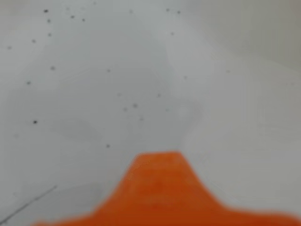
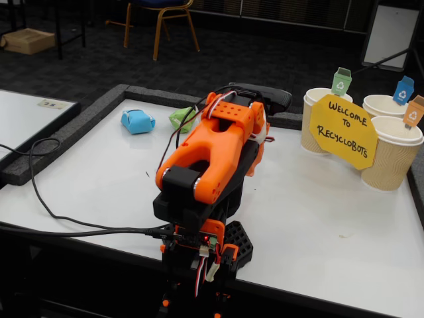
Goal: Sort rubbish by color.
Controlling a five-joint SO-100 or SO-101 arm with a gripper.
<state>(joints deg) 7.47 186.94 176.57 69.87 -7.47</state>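
Crumpled blue lump (image 2: 138,121) and green lump (image 2: 181,119) lie apart.

Blurred orange hand (image 1: 162,188) at bottom edge, white speckled table (image 1: 84,84) beyond

In the fixed view a white table (image 2: 331,218) with a dark grey padded rim (image 2: 59,142) fills the foreground, its surface bright under even light. Just left of it stands a second white tabletop (image 2: 26,119), with a narrow gap between them. Behind both lies dark carpet (image 2: 218,63). A chair with yellow-brown wooden legs (image 2: 161,23) and a blue seat stands at the top. A cardboard box (image 2: 28,40) rests on the floor at the upper left. A white board (image 2: 391,33) leans at the upper right.
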